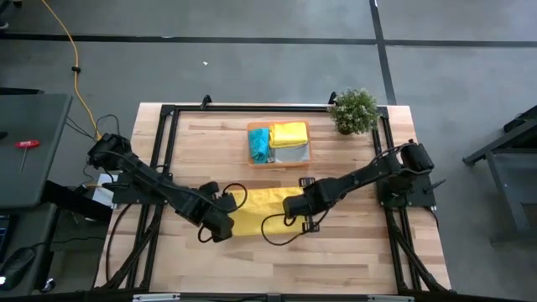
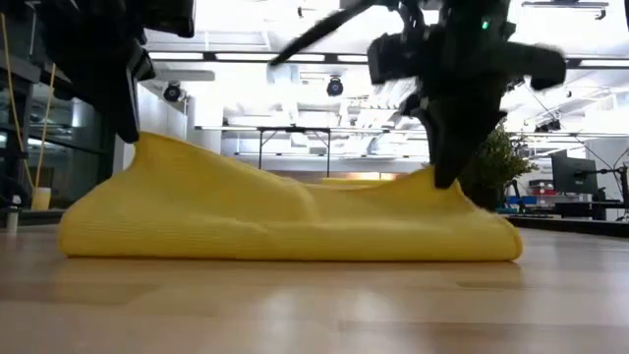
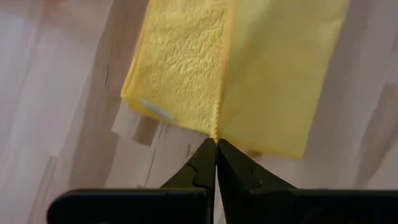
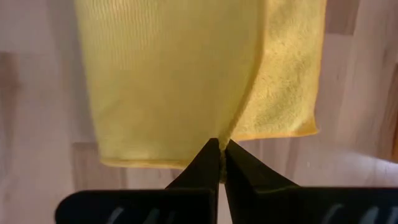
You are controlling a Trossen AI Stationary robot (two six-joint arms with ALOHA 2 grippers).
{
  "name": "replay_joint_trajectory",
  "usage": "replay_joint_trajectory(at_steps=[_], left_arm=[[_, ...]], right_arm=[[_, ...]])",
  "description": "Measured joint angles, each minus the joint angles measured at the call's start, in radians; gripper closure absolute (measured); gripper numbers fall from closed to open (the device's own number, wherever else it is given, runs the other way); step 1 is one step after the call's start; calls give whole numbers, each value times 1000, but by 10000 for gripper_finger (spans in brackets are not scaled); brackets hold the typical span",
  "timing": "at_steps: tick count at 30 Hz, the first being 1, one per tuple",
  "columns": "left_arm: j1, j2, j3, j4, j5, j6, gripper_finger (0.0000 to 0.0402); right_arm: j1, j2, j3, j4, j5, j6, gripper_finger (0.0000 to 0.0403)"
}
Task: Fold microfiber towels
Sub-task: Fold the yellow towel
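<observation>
Towel in work is the yellow towel [image 1: 256, 210], lying on the wooden tabletop [image 1: 352, 252] near its middle, between the two arms, folded over on itself. Left end effector [image 3: 216, 142] is clamped together on the towel's edge at its left end; right end effector [image 4: 221, 144] is clamped together on the edge at its right end. Low view: both pinched spots are lifted into peaks, cloth sagging between them, bottom fold resting on the tabletop.

Orange tray [image 1: 305, 156] sits farther back, well apart from the yellow towel. In it: teal-blue towel [image 1: 258, 144] on the left, second yellow towel [image 1: 289, 133] and light grey towel [image 1: 290, 153] beside it, all folded. Potted plant [image 1: 353, 110] stands at the back right corner, near the tray but not touching.
</observation>
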Motion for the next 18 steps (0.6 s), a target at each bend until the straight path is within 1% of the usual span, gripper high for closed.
replay_joint_trajectory(at_steps=[6,13,18], left_arm=[[34,0,-36,27,-26,-32,401],[96,-1,-137,68,-18,-70,401],[136,-1,-174,89,-18,-79,401]], right_arm=[[-45,0,-44,45,10,5,403],[-103,0,-47,67,36,-6,403],[-147,0,-47,79,36,-28,403]])
